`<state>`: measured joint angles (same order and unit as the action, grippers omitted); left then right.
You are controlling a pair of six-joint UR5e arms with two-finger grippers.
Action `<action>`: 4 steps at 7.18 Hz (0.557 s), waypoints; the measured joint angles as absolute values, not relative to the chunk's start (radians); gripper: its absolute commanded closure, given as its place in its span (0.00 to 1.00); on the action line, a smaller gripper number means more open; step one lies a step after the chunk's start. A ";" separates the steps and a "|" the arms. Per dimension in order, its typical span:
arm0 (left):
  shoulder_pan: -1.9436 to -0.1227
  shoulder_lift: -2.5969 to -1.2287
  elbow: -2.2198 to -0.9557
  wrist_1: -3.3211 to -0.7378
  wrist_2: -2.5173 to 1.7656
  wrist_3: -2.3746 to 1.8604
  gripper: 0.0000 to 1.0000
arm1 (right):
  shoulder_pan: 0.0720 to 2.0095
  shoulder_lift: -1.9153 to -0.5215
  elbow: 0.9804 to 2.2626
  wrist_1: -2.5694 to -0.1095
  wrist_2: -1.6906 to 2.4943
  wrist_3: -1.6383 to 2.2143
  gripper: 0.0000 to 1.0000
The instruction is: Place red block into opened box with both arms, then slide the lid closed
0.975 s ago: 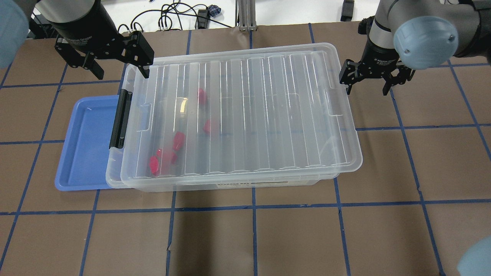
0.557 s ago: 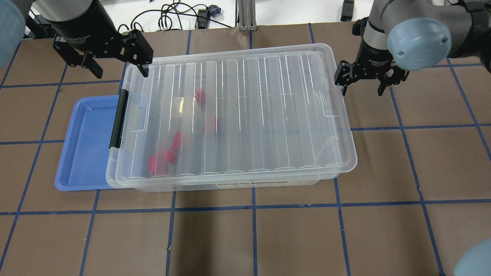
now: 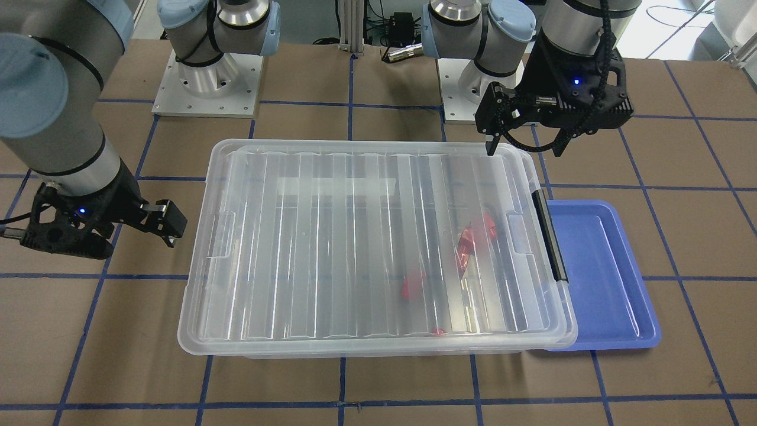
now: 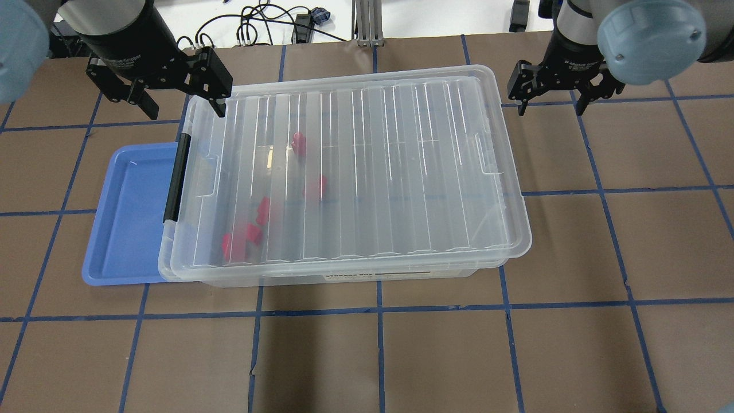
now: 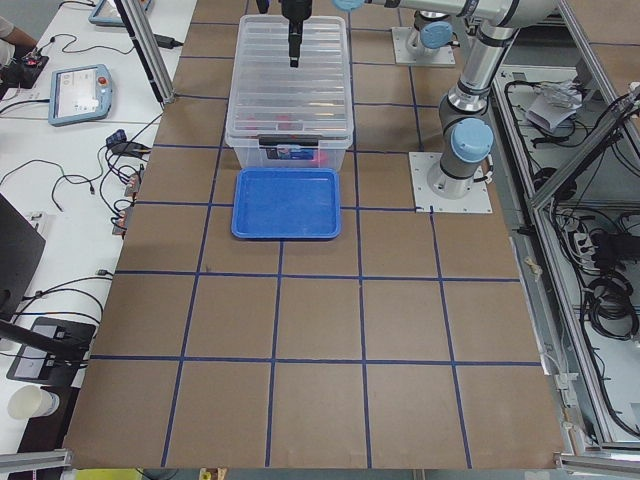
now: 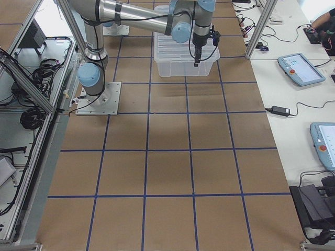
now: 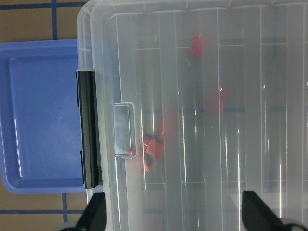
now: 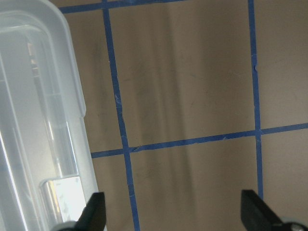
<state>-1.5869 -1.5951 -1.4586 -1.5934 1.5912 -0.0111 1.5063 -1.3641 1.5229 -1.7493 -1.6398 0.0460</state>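
The clear lid (image 4: 401, 166) lies on the clear box (image 4: 355, 277), slightly skewed, with its near right corner overhanging. Several red blocks (image 4: 297, 142) show blurred through the lid in the box's left half, and the same red blocks (image 7: 195, 47) appear in the left wrist view. My left gripper (image 4: 184, 108) hangs open over the box's far left corner, holding nothing. My right gripper (image 4: 549, 108) is open beyond the box's far right corner, apart from the lid and over bare table. In the front view the left gripper (image 3: 524, 149) is at the right and the right gripper (image 3: 136, 242) at the left.
A blue tray (image 4: 129, 212) lies at the box's left end, partly under it. A black bar clip (image 4: 175, 178) sits on that end. Blue tape lines grid the brown table. Cables and a metal post stand beyond the far edge.
The lid has slid left over the box. The right gripper moved in against the lid's right end, then drew back toward the far edge. The left gripper has hardly moved.
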 measured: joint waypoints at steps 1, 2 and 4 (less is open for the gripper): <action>-1.587 -1.592 -1.456 -1.593 1.590 -0.012 0.00 | 1.509 -1.406 1.522 -1.706 -1.640 0.053 0.00; -1.586 -1.591 -1.456 -1.592 1.590 -0.012 0.00 | 1.512 -1.455 1.525 -1.630 -1.640 0.062 0.00; -1.586 -1.595 -1.460 -1.593 1.591 -0.013 0.00 | 1.516 -1.521 1.527 -1.507 -1.565 0.068 0.00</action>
<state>-1.5864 -1.5953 -1.4600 -1.5933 1.5906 -0.0126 1.5155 -1.5212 1.5268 -1.5066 -1.5647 0.0684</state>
